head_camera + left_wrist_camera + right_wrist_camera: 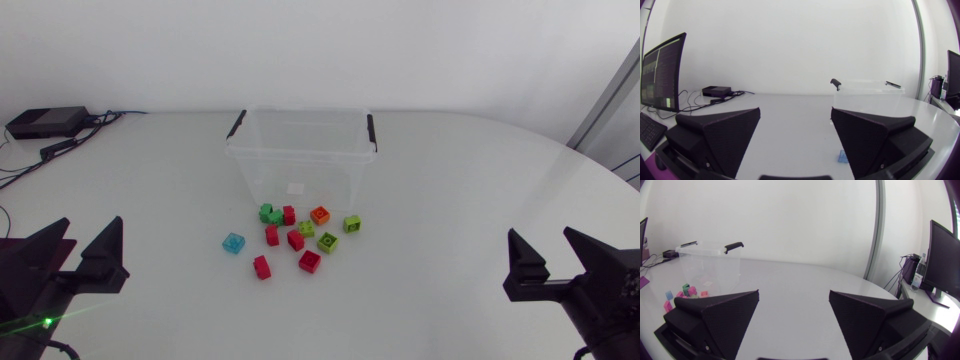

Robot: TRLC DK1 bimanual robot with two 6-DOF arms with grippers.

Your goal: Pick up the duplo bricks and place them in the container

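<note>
Our table [450, 190] carries the clear container [300, 160] at mid-back, upright and open-topped. Our left gripper [92, 238] and right gripper [543, 248] sit at the near corners, well apart, both spread wide and holding nothing. The duplo bricks [295, 239] lie scattered on the table just in front of the container, with a light blue brick [233, 243] on the cluster's left side.

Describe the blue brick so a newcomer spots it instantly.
Find the clear container with black handles mid-table. Of the bricks in front of it, the blue brick lies outermost toward the left gripper. It's the only blue one; the rest are red, green or orange.
</note>
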